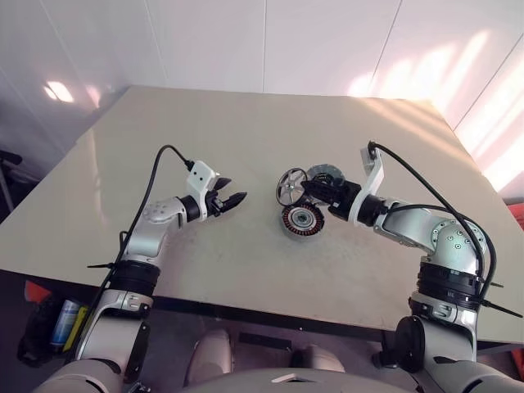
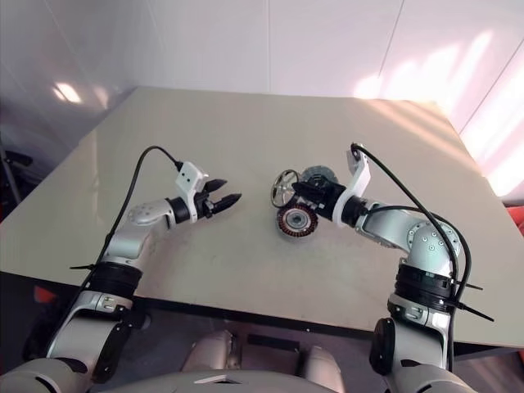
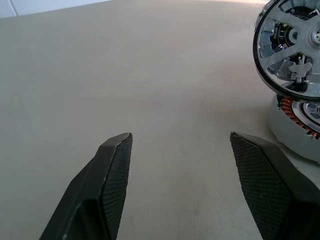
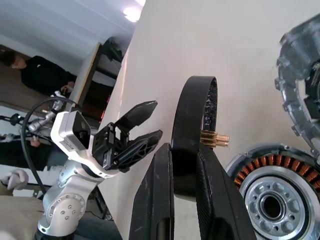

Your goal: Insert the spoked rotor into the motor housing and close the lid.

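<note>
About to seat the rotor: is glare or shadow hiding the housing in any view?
Left eye view: sun patches lie on the far wall; the motor housing is evenly lit, with a soft shadow. Left wrist view: the spoked rotor mirrors bright reflections, spokes readable.

Left arm extends forward over the desk's near-left area, its black two-fingered left gripper spread open and empty. Right arm reaches inward from the desk's right edge, wrist rolled. The black two-fingered right gripper is clamped on a shiny silver spoked ring, held on edge.
</note>
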